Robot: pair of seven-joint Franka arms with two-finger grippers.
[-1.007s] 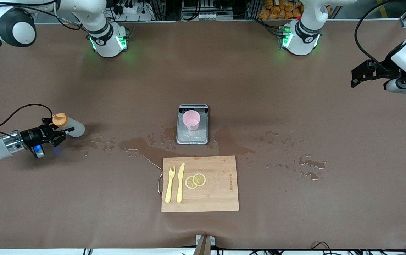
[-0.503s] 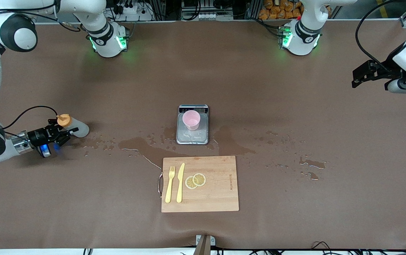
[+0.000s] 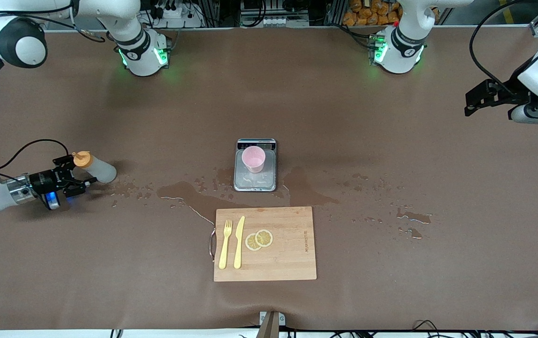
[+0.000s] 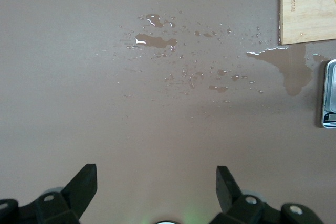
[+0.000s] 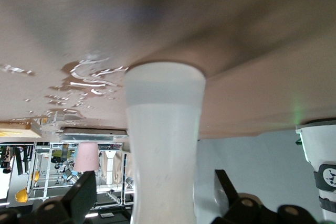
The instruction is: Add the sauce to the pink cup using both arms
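The sauce bottle [image 3: 96,170], whitish with an orange cap, rests with its base on the table near the right arm's end. My right gripper [image 3: 77,174] is open around the bottle's body [image 5: 165,145], with a gap at each finger, so nothing grips it. The pink cup [image 3: 253,158] stands on the steel scale [image 3: 255,180] at the table's middle; the right wrist view shows the pink cup [image 5: 86,157] past the bottle. My left gripper [image 3: 473,103] hangs open and empty over the left arm's end of the table, where that arm waits; its wrist view shows only wet table between the fingers of the left gripper [image 4: 156,182].
A wooden cutting board [image 3: 292,258] lies nearer the front camera than the scale and carries a yellow fork [image 3: 224,244], a yellow knife [image 3: 239,241] and lemon slices [image 3: 259,239]. Wet spill patches [image 3: 189,193] spread between the bottle and the scale and toward the left arm's end [image 3: 412,217].
My right gripper was shut on the sauce bottle and has now opened, letting go of it on the table. The left arm has barely moved.
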